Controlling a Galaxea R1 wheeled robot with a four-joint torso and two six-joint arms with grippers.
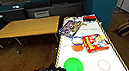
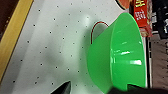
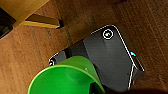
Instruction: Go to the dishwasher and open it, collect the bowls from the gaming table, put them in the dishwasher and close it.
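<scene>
My left gripper (image 1: pixel 61 70) is at the near left edge of the long white table with the yellow-and-black striped edge (image 1: pixel 92 56). Its fingers are open around the rim of the wide bright green plastic bowl (image 1: pixel 73 66), with one finger inside and one outside, I think. In the left wrist view the bowl (image 2: pixel 117 55) looks tipped on its side, but it still sits upright on the white top.

My right gripper carries a small green plastic bowl (image 3: pixel 65 78) over the brown wood floor (image 3: pixel 32 57), above the robot's dark base. It seems held at the rim, but I cannot tell how the fingers sit.

The small orange plastic bowl (image 1: pixel 77 46) waits farther along the table, just left of a red flat game box (image 1: pixel 95 42). A blue flat game box (image 1: pixel 70 28) lies beyond.
</scene>
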